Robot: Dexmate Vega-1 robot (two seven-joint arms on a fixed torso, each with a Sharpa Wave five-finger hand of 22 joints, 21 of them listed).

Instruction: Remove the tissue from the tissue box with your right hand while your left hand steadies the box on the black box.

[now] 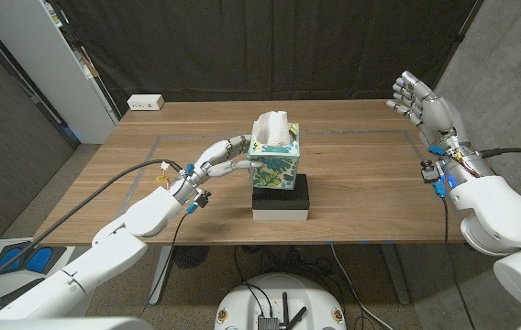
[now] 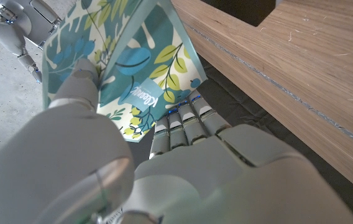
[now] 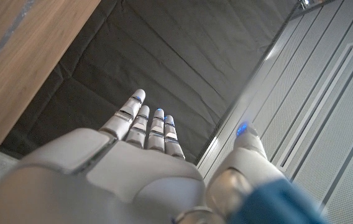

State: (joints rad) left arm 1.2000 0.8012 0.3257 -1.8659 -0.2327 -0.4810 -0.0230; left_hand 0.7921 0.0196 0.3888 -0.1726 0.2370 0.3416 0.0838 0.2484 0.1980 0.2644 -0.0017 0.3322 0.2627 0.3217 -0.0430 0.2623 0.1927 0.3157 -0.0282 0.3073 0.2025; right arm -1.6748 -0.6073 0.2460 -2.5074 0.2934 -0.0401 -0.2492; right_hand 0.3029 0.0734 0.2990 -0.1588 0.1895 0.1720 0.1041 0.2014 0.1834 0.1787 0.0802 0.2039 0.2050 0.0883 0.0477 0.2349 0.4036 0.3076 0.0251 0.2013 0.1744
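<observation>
A floral tissue box (image 1: 275, 161) is held just above a black box (image 1: 281, 194) at the table's middle, with a white tissue (image 1: 272, 126) sticking out of its top. My left hand (image 1: 225, 158) holds the tissue box from its left side, thumb and fingers against its wall. In the left wrist view that left hand (image 2: 139, 168) clasps the leafy tissue box (image 2: 127, 68). My right hand (image 1: 423, 103) hovers raised past the table's far right edge, fingers straight, holding nothing. In the right wrist view, the right hand (image 3: 139, 162) has its fingers (image 3: 146, 121) straight.
A white power strip (image 1: 146, 103) lies at the far left corner of the wooden table (image 1: 361, 174). Under the black box lies a white slab (image 1: 282, 215). A black curtain hangs behind the table, and a white cabinet (image 1: 49, 64) stands at the left.
</observation>
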